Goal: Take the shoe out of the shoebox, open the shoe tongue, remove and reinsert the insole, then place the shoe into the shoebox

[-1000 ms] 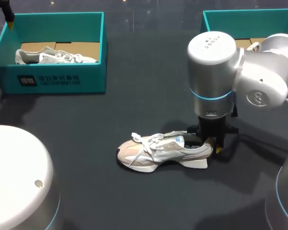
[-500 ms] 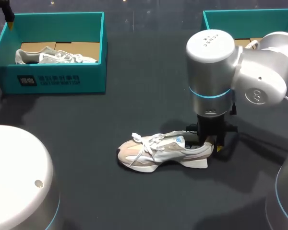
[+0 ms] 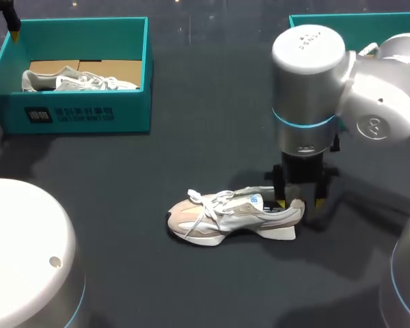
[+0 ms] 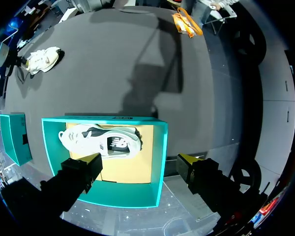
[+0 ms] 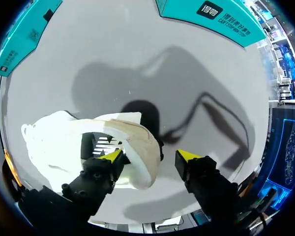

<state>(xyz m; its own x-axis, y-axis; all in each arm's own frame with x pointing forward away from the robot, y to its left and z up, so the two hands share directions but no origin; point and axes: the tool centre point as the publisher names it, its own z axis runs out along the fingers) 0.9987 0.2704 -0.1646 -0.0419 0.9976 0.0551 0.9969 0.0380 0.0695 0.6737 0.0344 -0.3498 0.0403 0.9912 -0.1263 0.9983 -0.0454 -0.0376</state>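
A beige and white shoe [image 3: 232,217] lies on its sole on the dark table, toe pointing left. My right gripper [image 3: 299,202] stands over its heel, open. In the right wrist view one fingertip [image 5: 110,157] is inside the shoe's opening and the other fingertip [image 5: 187,158] is outside, clear of the heel [image 5: 142,160]. My left gripper [image 4: 139,161] hovers open above the left teal shoebox [image 4: 160,147], which holds a second white shoe [image 4: 101,140]. The shoe on the table [image 4: 42,59] shows small and far off in that view.
The left shoebox [image 3: 75,116] with its shoe [image 3: 75,80] stands at the back left. A second teal shoebox [image 3: 307,24] stands at the back right, partly hidden by my right arm. My arms' bases fill the near corners.
My right gripper has opened and let go of the shoe's heel, and its arm has shifted slightly right and up. The shoe and the left arm have stayed put.
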